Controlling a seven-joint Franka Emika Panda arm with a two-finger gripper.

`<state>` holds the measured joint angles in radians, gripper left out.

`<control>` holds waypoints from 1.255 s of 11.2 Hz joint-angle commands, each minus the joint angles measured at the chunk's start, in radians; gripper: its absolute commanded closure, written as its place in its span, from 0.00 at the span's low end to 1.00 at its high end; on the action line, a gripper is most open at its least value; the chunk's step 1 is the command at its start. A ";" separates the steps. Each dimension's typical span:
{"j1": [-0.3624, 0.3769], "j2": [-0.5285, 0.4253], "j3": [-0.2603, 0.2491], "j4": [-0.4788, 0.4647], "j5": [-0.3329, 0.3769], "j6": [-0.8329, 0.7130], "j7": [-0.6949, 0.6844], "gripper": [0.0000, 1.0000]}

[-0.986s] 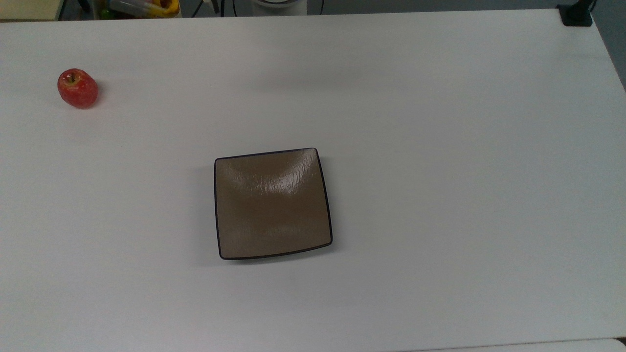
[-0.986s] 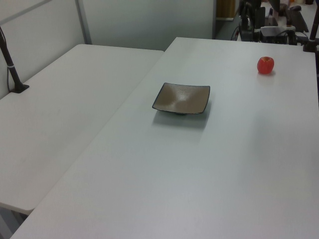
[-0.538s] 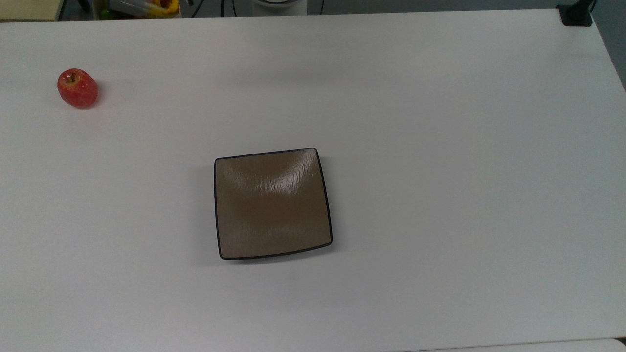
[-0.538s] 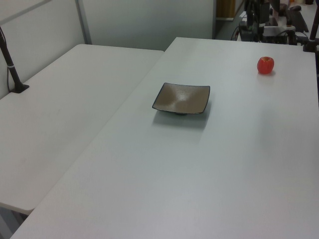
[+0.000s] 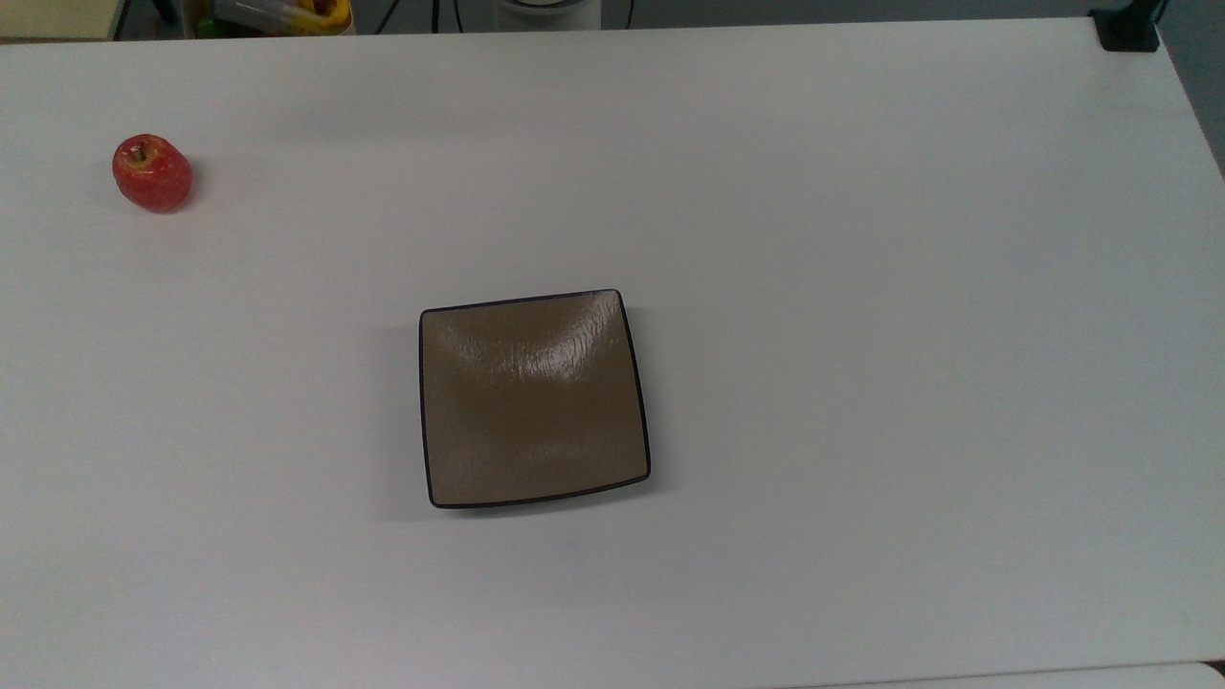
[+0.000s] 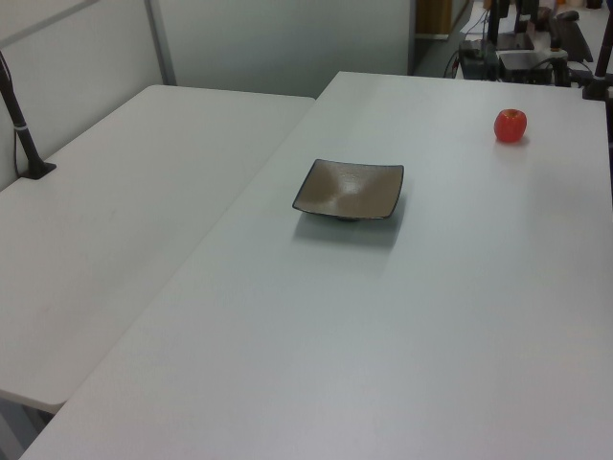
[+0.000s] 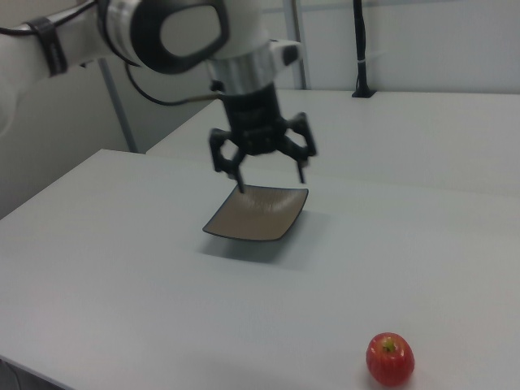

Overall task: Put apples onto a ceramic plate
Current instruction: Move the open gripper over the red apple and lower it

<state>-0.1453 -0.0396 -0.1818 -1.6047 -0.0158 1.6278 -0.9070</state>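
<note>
The white counter point(image 5: 861, 287) carries two things set well apart: the ceramic plate point(image 5: 534, 398) near its middle, bare, and the apple point(image 5: 151, 172) standing upright, stem up, far off toward the top view's left edge. In the right view the arm hangs in the air with the hand point(image 7: 270, 180) spread wide and holding nothing, its tips in line with the plate's far side there while the apple point(image 7: 390, 359) sits near the bottom of the right view. The pick has not begun, so the risks lie ahead. The largest is probably the long reach: the apple lies close to the counter's side edge, and a nudge from one finger on the way down could send this round, glossy fruit rolling off. Next, a grip that closes off-centre on the curved skin may squeeze it out sideways. Smaller still, a release from too high over the shallow, slick plate could let the apple bounce or roll past the low rim.
</note>
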 commanded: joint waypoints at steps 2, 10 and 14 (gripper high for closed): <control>-0.085 0.081 -0.053 -0.053 0.010 0.171 -0.096 0.00; -0.161 0.274 -0.053 -0.211 0.008 0.436 -0.116 0.00; -0.186 0.343 -0.053 -0.251 -0.006 0.582 -0.119 0.00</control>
<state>-0.3209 0.2833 -0.2345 -1.8337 -0.0156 2.1334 -1.0111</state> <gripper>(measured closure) 0.000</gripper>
